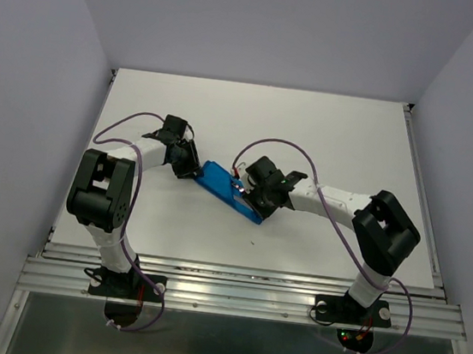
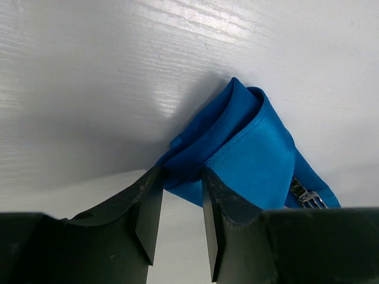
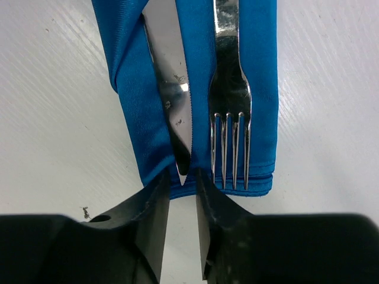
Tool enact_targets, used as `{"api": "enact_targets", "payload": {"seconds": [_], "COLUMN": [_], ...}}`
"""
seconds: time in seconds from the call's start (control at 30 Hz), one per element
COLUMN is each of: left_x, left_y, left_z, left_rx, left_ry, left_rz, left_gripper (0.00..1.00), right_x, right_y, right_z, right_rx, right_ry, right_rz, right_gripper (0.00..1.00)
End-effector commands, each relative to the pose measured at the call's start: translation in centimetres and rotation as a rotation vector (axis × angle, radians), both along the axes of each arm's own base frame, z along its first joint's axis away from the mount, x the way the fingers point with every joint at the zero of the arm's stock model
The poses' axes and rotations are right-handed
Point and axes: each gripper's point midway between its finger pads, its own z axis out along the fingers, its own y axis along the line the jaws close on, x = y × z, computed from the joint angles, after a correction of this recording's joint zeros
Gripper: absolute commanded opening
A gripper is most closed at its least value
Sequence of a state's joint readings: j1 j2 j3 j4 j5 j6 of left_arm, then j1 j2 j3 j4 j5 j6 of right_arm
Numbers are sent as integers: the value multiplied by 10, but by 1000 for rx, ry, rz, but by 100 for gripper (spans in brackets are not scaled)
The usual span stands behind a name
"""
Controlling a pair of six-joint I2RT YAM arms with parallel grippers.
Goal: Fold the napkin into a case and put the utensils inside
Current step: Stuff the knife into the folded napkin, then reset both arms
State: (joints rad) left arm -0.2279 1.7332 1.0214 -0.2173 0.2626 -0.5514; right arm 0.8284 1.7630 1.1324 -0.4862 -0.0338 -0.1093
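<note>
The blue napkin lies folded as a narrow case in the middle of the table. In the right wrist view the knife and fork lie side by side on the case, with a flap wrapping over the knife's left side. My right gripper is open at the case's near end, and the knife's tip points into the gap untouched. My left gripper is at the opposite, bunched end of the napkin. It is open, its fingertips against the cloth's edge. A silver utensil end pokes out from under the flap mid-case.
The white table is walled by pale panels left, right and behind. A metal rail runs along the near edge where both arm bases are bolted. A small dark speck marks the table near my right fingers.
</note>
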Motion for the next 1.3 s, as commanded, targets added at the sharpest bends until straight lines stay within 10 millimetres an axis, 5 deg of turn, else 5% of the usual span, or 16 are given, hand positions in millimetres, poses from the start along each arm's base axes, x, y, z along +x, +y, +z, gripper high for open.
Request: {"api": "enact_targets", "payload": {"seconds": [0.0,0.23,0.47,0.6,0.83,0.97,1.27], "left_x": [4,4,12,21,29,26,3], "left_y": [-7,-7,0,9,19,21,40], "left_z": [12,16,41,70,113,146,228], "left_rx": [-20,-15,19,62,107,107,138], "left_ry": [-27,-34,-84,-148,-244,-329,-574], "left_rz": [-20,-22,-11,12,29,13,35], "left_gripper": [43,43,43,43,44,43,47], "right_x": [12,19,46,64,77,71,59], "right_y": [19,13,-9,-50,-157,-189,-188], "right_z": [20,40,98,162,200,187,153], "right_rx": [53,64,123,233,371,444,441], "right_ry": [-60,-128,-365,-609,-772,-752,-629], "right_rz": [10,-24,-208,-503,-1037,-1200,-1303], "right_gripper": [33,48,68,95,100,100,100]}}
